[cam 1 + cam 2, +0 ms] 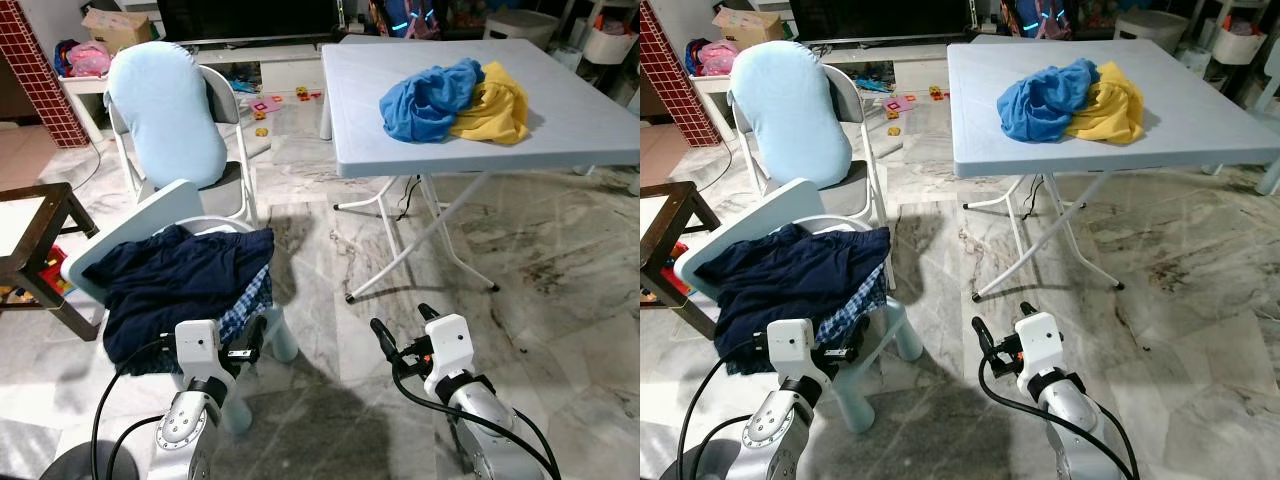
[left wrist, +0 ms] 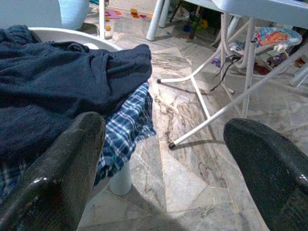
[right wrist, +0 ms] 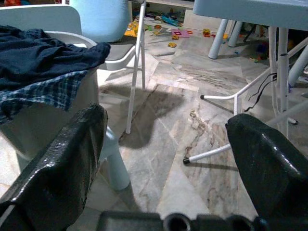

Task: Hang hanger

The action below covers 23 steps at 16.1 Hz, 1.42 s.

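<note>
While both arms are raised low in front of the robot, the left gripper [image 1: 252, 340] hovers just beside the small pale chair [image 1: 150, 215], its fingers [image 2: 57, 173] spread wide with nothing between them, and the right gripper [image 1: 405, 328] hangs over bare marble floor [image 1: 560, 270], jaws likewise parted and empty. No writing or label can be read anywhere. In a pale tub on the chair lies a heap of clothes: a navy garment [image 1: 175, 280] on top, a blue checked shirt [image 1: 245, 305] peeping out beneath its edge. A blue garment [image 1: 428, 97] and a yellow one [image 1: 492, 104] lie bunched together, touching, on the folding table [image 1: 370, 120]. Behind the small chair stands a folding chair [image 1: 235, 160] with a light blue cushion [image 1: 165, 110]. No hanger can be made out.
</note>
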Available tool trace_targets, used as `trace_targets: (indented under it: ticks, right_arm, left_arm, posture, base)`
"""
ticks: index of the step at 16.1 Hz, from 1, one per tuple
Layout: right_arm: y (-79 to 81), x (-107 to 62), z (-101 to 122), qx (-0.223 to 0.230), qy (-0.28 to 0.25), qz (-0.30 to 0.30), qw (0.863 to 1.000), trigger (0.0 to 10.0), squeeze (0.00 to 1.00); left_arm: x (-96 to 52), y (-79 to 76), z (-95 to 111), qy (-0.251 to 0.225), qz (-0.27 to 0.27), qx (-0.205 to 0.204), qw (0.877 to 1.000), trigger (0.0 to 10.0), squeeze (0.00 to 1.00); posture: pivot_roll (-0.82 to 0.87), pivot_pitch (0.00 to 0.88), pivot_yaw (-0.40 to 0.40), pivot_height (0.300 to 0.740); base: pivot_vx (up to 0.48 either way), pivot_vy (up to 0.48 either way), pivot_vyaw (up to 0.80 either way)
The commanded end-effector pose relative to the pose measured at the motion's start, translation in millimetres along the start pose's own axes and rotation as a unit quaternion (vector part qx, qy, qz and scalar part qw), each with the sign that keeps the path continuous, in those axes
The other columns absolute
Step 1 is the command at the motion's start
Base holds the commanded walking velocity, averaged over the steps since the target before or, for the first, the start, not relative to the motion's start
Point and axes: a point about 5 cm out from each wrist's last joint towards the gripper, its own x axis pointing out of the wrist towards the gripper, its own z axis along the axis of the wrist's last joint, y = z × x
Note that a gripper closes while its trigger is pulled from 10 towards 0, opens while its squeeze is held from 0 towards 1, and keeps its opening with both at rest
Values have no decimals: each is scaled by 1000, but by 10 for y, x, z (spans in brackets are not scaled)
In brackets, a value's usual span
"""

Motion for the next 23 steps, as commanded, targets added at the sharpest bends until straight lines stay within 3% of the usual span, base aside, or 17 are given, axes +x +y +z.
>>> trace_targets:
  ticks: [1,12,16,23]
  right_arm:
    - [0,-4,36,-11,-9,6,1000,10000,0]
    - [22,-6,50,-16,-13,18,1000,10000,0]
    - [37,-11,55,-15,-16,23,999,10000,0]
    - [25,-18,47,-11,-15,17,1000,10000,0]
  left_arm:
    - [6,11,41,-10,-1,2,1000,10000,0]
    - [26,-4,37,-10,-2,0,1000,10000,0]
    - [40,-13,35,-11,-1,-1,1000,10000,0]
    - [48,-6,26,-9,-1,1,1000,10000,0]
  posture:
    - [5,36,11,740]
    - [5,37,6,740]
    - [2,34,4,740]
    - [4,36,7,740]
  base:
    - [259,0,0]
    - [282,0,0]
    - [278,0,400]
    - [263,379,0]
